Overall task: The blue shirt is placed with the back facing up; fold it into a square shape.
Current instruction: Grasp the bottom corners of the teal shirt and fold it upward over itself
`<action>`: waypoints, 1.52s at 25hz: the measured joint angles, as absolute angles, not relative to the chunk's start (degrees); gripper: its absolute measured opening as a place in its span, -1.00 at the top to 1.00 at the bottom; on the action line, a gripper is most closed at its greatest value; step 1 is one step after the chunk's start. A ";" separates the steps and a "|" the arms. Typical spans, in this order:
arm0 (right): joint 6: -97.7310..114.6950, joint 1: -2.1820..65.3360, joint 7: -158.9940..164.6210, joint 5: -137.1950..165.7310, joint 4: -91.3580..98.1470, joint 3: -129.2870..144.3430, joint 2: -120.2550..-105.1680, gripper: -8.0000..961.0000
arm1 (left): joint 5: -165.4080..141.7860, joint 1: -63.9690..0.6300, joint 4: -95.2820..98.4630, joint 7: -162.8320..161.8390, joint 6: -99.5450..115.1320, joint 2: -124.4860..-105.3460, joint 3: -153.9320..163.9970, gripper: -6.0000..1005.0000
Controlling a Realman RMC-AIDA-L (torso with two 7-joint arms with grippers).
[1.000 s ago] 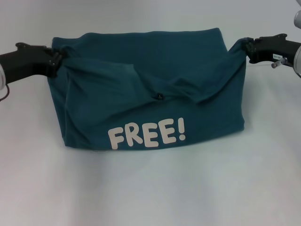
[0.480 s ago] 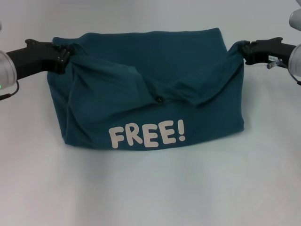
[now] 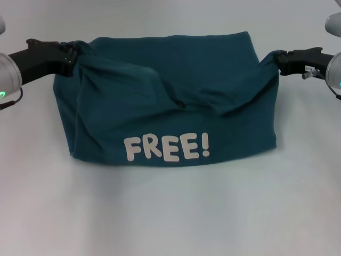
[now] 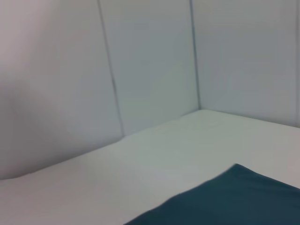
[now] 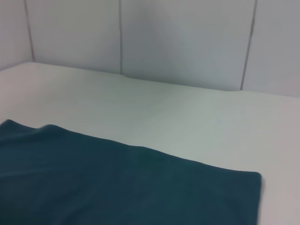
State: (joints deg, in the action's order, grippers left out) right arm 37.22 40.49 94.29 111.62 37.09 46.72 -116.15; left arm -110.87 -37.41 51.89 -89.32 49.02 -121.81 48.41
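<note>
The blue shirt (image 3: 170, 101) lies on the white table, partly folded, with cream letters "FREE!" showing on its near side. My left gripper (image 3: 72, 50) is shut on the shirt's far left corner, lifting it. At the far right corner my right gripper (image 3: 278, 60) is shut on the fabric, which is pulled up toward it. A loose fold sags across the middle of the shirt. Each wrist view shows only a flat part of the blue shirt (image 4: 229, 199) (image 5: 117, 185) on the table, with no fingers in sight.
The white table (image 3: 170, 213) spreads out before the shirt. Pale wall panels (image 5: 187, 42) stand close behind the table's far edge, meeting in a corner (image 4: 194, 56) on the left side.
The left gripper has carried its shirt corner farther from me. The left corner shifted right; the right corner moved slightly outward. The fold across the middle has tightened a little.
</note>
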 joint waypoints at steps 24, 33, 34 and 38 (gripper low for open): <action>29.47 44.30 87.31 105.26 29.70 46.69 -116.24 0.79 | -101.38 -39.40 40.46 -76.69 39.00 -121.84 48.08 0.90; 26.97 44.39 83.74 100.76 28.07 46.67 -115.88 0.79 | -98.12 -39.60 38.51 -73.15 36.62 -121.73 48.03 0.90; 26.70 44.33 83.58 100.57 28.03 46.66 -115.86 0.79 | -97.54 -39.47 38.48 -72.87 36.48 -121.73 47.96 0.90; 26.12 44.14 83.14 99.86 28.21 46.58 -115.79 0.79 | -96.19 -39.27 38.56 -72.02 36.35 -121.67 47.16 0.90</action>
